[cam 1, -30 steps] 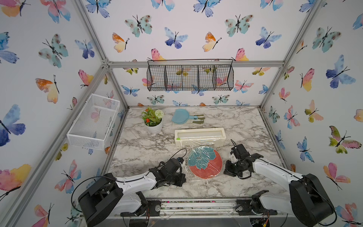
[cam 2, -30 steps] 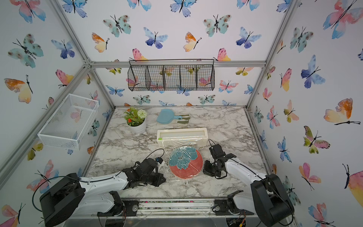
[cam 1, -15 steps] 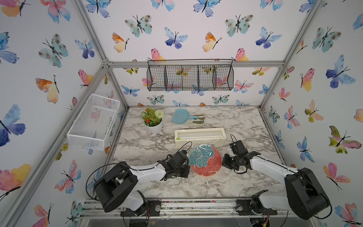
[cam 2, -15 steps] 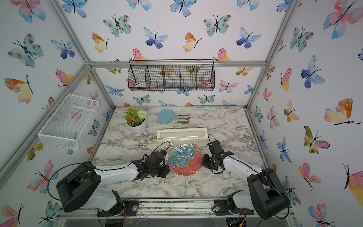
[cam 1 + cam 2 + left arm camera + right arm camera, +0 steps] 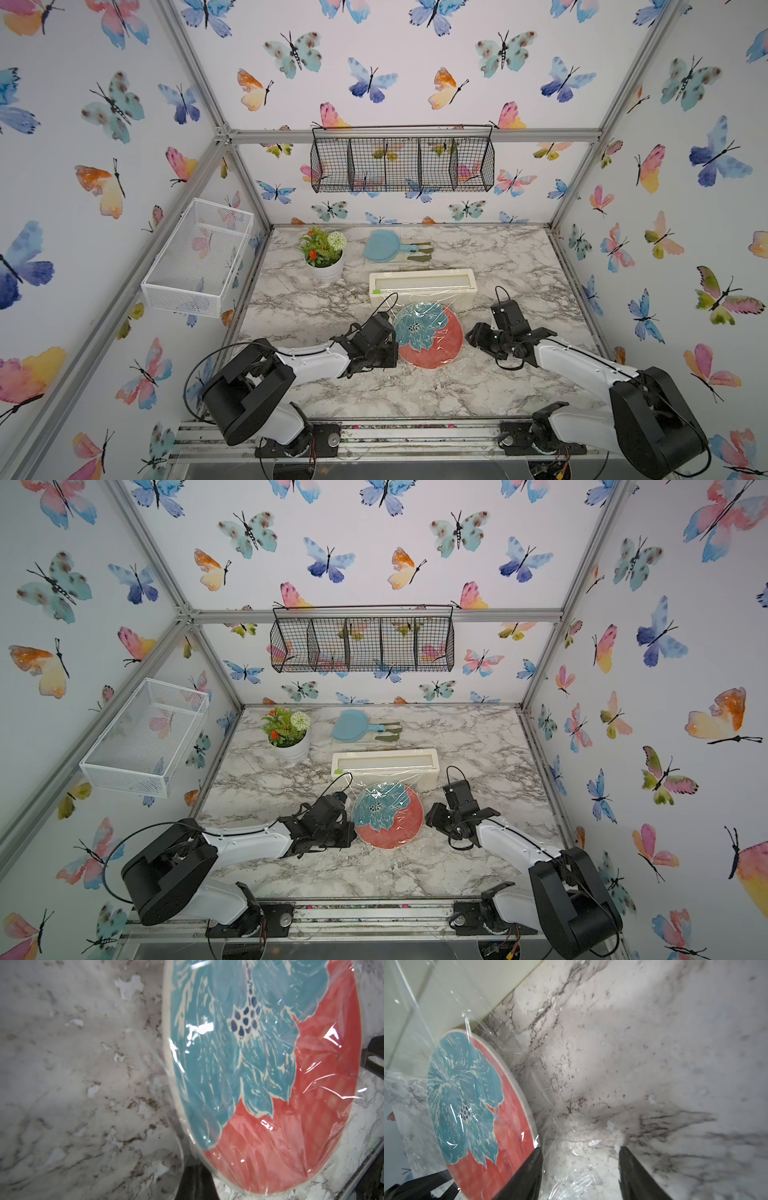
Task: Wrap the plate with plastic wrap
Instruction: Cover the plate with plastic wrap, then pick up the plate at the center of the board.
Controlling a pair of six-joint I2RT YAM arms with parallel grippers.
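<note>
A grey-veined white marble table [image 5: 316,307] sits in a booth of butterfly wallpaper. A black wire basket [image 5: 402,160] hangs on the far wall and a white mesh basket [image 5: 195,257] on the left wall. At the far side of the table stand a potted plant [image 5: 323,253] and a blue paddle dish [image 5: 380,247].

The plate [image 5: 430,340] lies face up at mid-table, just near of the cream box [image 5: 422,282]. It is round, its teal flower toward the far left and its bare coral toward the near right. The box's long axis runs left to right. The plastic wrap [image 5: 424,297] runs from the box toward the near side and lies crinkled over the plate.

The left gripper [image 5: 392,351] is closed at the plate's left edge; whether it pinches film is unclear. The right gripper [image 5: 579,1176] is at the plate's right edge, jaws apart over loose film on the table.
</note>
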